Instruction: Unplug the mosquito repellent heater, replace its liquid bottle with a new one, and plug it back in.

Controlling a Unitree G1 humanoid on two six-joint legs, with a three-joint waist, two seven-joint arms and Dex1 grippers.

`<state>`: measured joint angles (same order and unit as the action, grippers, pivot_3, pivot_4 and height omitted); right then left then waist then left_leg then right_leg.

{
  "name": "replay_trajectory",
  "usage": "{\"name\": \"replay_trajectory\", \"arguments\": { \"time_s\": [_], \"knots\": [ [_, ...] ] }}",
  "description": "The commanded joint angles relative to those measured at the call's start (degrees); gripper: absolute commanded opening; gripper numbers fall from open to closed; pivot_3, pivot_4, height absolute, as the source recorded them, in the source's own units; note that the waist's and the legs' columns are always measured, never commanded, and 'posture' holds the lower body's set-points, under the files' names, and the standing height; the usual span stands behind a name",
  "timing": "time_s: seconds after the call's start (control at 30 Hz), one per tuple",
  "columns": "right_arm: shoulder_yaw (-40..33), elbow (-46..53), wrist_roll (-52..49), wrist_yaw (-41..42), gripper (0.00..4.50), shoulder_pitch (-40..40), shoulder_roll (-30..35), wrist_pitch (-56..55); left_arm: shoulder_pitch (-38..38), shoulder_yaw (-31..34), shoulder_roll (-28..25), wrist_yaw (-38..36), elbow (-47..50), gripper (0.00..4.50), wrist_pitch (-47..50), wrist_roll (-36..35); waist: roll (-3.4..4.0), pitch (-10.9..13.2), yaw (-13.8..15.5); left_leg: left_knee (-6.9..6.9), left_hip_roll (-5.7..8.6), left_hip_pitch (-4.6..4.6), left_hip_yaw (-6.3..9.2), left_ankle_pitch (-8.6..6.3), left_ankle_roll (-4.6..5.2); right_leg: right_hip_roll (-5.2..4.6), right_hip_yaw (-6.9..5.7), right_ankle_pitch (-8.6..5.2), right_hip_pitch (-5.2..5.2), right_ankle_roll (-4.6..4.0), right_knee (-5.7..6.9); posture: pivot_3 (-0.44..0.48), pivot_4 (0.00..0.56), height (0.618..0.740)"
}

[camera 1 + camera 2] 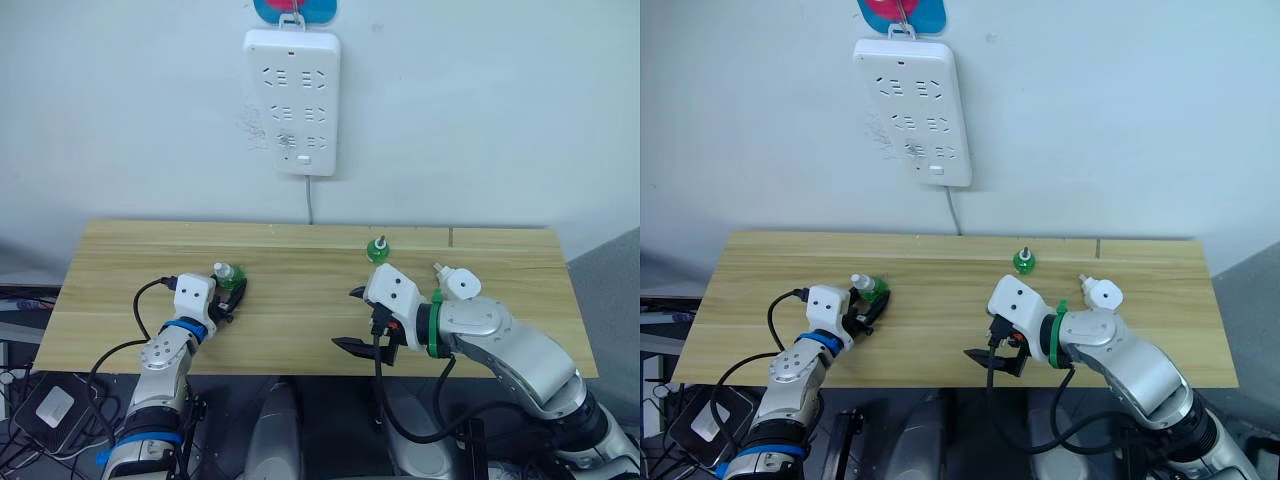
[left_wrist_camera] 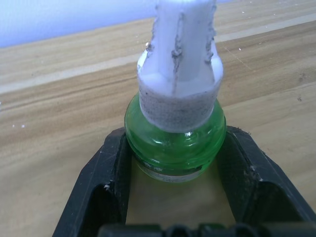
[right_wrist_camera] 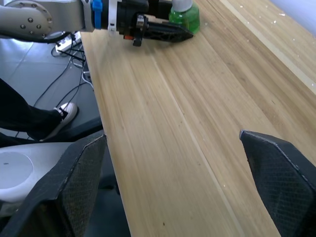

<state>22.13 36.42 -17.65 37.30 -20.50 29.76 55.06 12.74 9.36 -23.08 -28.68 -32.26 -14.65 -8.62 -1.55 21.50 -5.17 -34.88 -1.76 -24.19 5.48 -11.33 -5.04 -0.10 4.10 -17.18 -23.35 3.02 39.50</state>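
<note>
On the table (image 1: 300,340) the left gripper (image 1: 232,296) clamps a green bottle (image 2: 174,148); right gripper (image 1: 360,320) spread, empty. Bottle-swap step, I judge; next needs the heater

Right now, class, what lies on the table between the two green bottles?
Nothing: in the left eye view, bare wooden table runs from the bottle in the left gripper's fingers to the standing bottle.
</note>
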Motion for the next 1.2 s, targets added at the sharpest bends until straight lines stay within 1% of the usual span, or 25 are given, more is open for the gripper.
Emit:
{"name": "replay_trajectory", "arguments": {
  "time_s": [0.03,0.1,0.17,0.2,0.23,0.3,0.37,0.43,0.53,0.63,0.8,0.97,1.1,1.2],
  "knots": [
    [-2.6,3.2,-1.5,0.5,4.50,1.3,0.4,-3.0,-4.1,-1.1,-1.5,-1.6,6.7,2.20,0.6,0.9,0.00,0.0,0.0,0.00,0.00,-0.04,0.00,0.00,0.00,0.00,0.00,0.02,0.00,0.03,-0.07,-0.157,0.393,0.736],
    [-3.3,2.8,-1.6,1.1,4.50,1.7,0.8,-4.8,-5.3,-2.2,-2.7,-3.7,12.0,2.20,2.3,0.6,-0.01,0.0,0.0,0.00,-0.02,-0.17,0.01,0.00,-0.02,-0.02,-0.02,0.05,-0.03,0.06,-0.22,-0.136,0.373,0.736],
    [-5.1,3.0,-3.1,2.4,4.50,2.1,1.2,-6.4,-6.5,-4.5,-4.8,-7.6,19.8,2.20,5.1,0.1,-0.01,0.0,0.2,0.00,-0.02,-0.31,0.11,0.00,-0.04,-0.04,-0.12,0.08,-0.12,0.03,-0.27,-0.127,0.355,0.736],
    [-5.8,3.1,-3.8,2.9,4.50,2.1,1.4,-6.8,-6.9,-5.4,-5.6,-9.0,22.8,2.20,6.2,0.0,-0.01,0.0,0.3,0.00,-0.02,-0.42,0.19,0.02,-0.08,-0.04,-0.18,0.11,-0.20,-0.01,-0.29,-0.127,0.355,0.736],
    [-7.0,2.8,-5.2,3.8,4.50,1.8,1.4,-7.0,-6.8,-6.4,-6.5,-11.0,25.6,2.20,7.1,-0.6,-0.01,0.0,0.4,0.00,-0.02,-0.49,0.27,0.05,-0.13,-0.04,-0.25,0.11,-0.23,-0.01,-0.30,-0.121,0.335,0.736],
    [-9.7,2.5,-7.9,5.3,4.50,0.5,1.6,-6.4,-5.4,-7.9,-7.8,-14.2,31.7,2.20,11.8,-3.3,-0.03,-0.1,0.6,0.00,0.03,-0.57,0.38,0.14,-0.28,-0.08,-0.37,0.14,-0.22,-0.05,-0.39,-0.122,0.322,0.736],
    [-11.3,1.8,-9.5,6.1,4.50,-1.3,1.9,-6.2,-3.0,-10.4,-10.2,-19.2,37.0,2.20,16.7,-5.4,-0.06,-0.1,0.5,-0.02,0.08,-0.63,0.37,0.13,-0.26,-0.13,-0.38,0.20,-0.22,0.01,-0.43,-0.123,0.303,0.736],
    [-11.8,1.1,-10.3,6.2,4.50,-3.0,1.8,-6.0,0.0,-12.5,-12.2,-23.5,39.6,2.20,21.8,-7.2,-0.08,-0.2,0.4,-0.03,0.11,-0.64,0.36,0.14,-0.27,-0.14,-0.37,0.23,-0.22,0.05,-0.47,-0.130,0.280,0.736],
    [-11.1,0.9,-11.5,5.1,4.50,-5.2,0.6,-4.8,5.0,-14.3,-14.5,-27.9,41.8,2.20,31.7,-11.4,-0.15,-0.6,0.2,-0.02,0.10,-0.64,0.42,0.15,-0.30,-0.11,-0.48,0.32,-0.22,-0.09,-0.44,-0.140,0.259,0.736],
    [-9.7,-0.7,-10.8,2.6,4.50,-7.3,-2.0,-4.6,9.5,-16.1,-16.2,-31.7,41.8,2.20,35.9,-12.3,-0.15,-0.9,-0.2,-0.02,0.09,-0.66,0.49,0.17,-0.33,-0.09,-0.55,0.36,-0.25,-0.15,-0.41,-0.154,0.234,0.736],
    [-6.7,-5.7,-7.6,-0.5,4.50,-10.2,-5.7,-6.6,14.5,-18.0,-16.5,-35.3,40.4,2.20,37.1,-11.7,-0.24,-1.6,-0.5,-0.03,0.10,-0.69,0.54,0.20,-0.37,-0.10,-0.61,0.37,-0.26,-0.17,-0.39,-0.157,0.215,0.736],
    [-4.5,-9.9,-4.3,-2.2,4.50,-11.7,-8.5,-9.6,16.0,-18.5,-16.4,-37.1,39.2,2.20,36.5,-11.0,-0.24,-2.2,-0.6,-0.03,0.10,-0.69,0.54,0.20,-0.38,-0.12,-0.63,0.38,-0.26,-0.18,-0.38,-0.153,0.201,0.736],
    [-4.7,-11.8,-3.6,-2.7,4.50,-12.4,-10.8,-10.8,16.5,-18.2,-15.4,-37.7,38.4,2.20,36.4,-11.1,-0.26,-2.7,-0.6,-0.07,0.10,-0.69,0.55,0.21,-0.38,-0.11,-0.63,0.38,-0.27,-0.20,-0.29,-0.154,0.193,0.736],
    [-4.6,-13.1,-2.7,-2.9,3.86,-12.8,-11.6,-12.0,17.0,-18.8,-14.8,-38.6,37.1,2.20,34.9,-10.5,-0.26,-3.1,-0.6,-0.14,0.11,-0.69,0.55,0.21,-0.38,-0.12,-0.64,0.39,-0.27,-0.20,-0.18,-0.157,0.184,0.736]
  ]
}}
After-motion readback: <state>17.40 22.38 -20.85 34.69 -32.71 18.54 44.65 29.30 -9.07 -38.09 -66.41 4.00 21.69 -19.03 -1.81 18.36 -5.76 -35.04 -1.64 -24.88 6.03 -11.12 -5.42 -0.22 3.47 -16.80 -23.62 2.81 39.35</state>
